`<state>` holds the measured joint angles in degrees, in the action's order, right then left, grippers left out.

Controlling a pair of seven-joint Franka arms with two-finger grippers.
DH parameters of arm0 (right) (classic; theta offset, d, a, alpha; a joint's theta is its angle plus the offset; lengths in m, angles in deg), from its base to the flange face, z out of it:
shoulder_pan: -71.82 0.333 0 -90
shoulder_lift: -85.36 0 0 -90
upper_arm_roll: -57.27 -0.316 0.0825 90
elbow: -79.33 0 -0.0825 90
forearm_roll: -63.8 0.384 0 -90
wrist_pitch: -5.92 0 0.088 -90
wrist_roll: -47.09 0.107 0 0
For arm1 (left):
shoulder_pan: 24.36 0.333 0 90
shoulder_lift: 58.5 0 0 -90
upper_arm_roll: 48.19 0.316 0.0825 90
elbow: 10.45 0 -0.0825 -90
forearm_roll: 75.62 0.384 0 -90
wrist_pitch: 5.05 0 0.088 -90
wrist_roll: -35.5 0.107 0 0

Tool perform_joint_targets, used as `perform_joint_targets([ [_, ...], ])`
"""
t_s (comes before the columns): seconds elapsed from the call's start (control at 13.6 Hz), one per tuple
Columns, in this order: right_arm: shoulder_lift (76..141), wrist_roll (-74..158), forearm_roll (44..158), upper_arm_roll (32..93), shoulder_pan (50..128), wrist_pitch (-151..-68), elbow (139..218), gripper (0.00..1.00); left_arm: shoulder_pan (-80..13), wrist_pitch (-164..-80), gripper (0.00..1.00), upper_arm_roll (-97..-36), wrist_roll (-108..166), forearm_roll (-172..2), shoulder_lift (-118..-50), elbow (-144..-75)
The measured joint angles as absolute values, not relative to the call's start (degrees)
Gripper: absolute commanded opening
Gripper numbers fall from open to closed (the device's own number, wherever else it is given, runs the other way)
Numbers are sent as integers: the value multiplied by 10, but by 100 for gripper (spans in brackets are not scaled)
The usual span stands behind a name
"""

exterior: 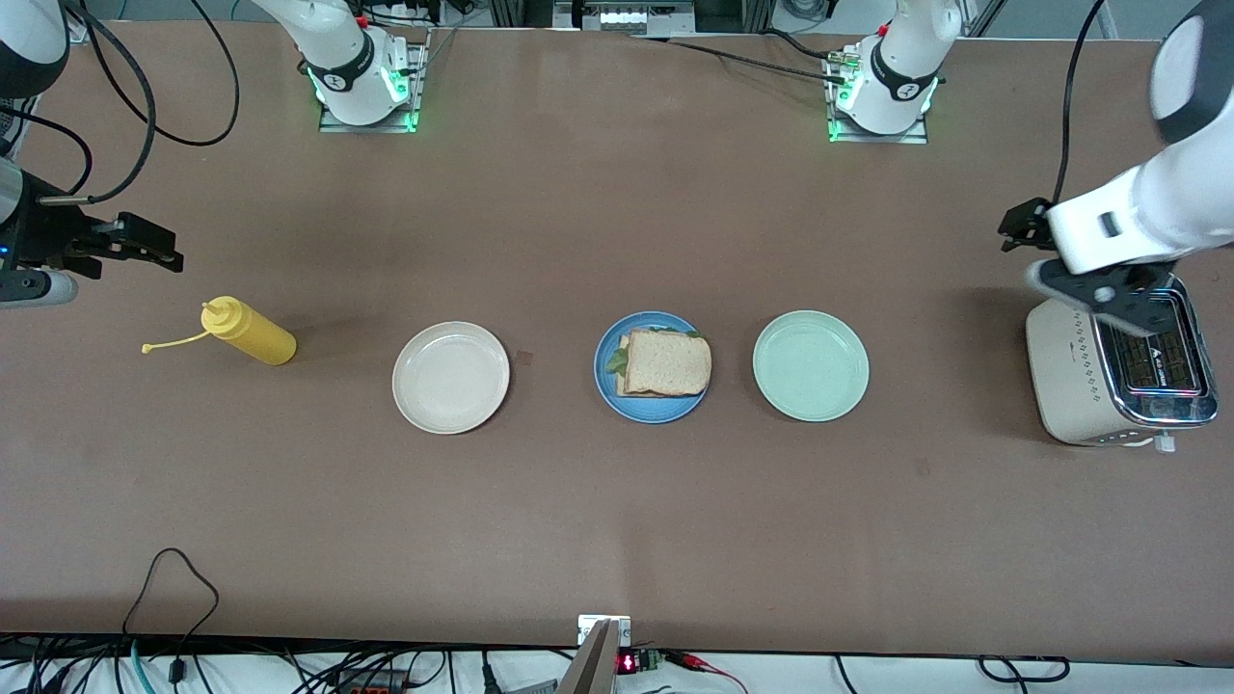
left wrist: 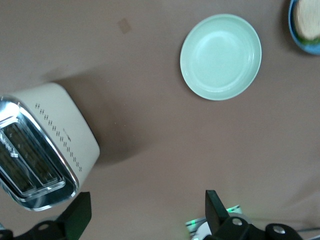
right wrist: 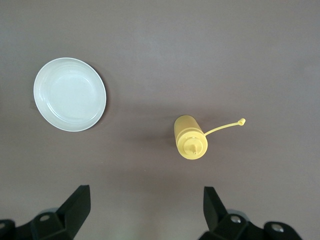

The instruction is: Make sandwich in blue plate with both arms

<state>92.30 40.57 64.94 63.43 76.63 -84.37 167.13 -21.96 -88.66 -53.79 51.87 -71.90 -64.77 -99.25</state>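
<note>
The sandwich (exterior: 664,361) is seen lying in the blue plate (exterior: 605,390), which stands in the middle of the table (exterior: 617,520) between the beige plate (exterior: 450,377) and the pale green plate (exterior: 811,365); the task is therefore judged to be complete or almost complete. The left gripper (exterior: 1118,301) is held over the toaster (exterior: 1070,386) at the left arm's end of the table, with its fingers (left wrist: 77,215) spread wide and nothing between them. The right gripper (exterior: 159,251) is held up over bare table near the yellow squeeze bottle (exterior: 249,332) at the right arm's end, and its fingers (right wrist: 75,205) are also apart and empty. Little risk is left, but some can be named: if the left gripper is lowered carelessly, the toaster could be struck or pushed; if the right one is swung low, the upright bottle could be tipped over, since it is narrow and its cap hangs loose on a thin strap. The upper bread slice is square, light brown and porous, with a darker crust, and it is not fixed, so it could slide off if touched. Ruffled green lettuce is visible at its edge. The plates are round, smooth and shallow; the toaster has a cream body and a shiny metal top with two slots.
</note>
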Motion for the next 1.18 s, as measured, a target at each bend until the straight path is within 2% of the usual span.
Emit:
perform_joint_targets([
  [0.15,923,407,649,635,766,-844,1671,100,-245,-935,100,-498,461,-729,-612,-1021],
  [0.44,923,408,649,635,766,-845,1671,100,-251,-988,100,-491,434,-732,-565,-1090],
  [1.18,923,408,650,635,766,-847,1671,100,-262,-997,100,-489,382,-754,-564,-1098],
])
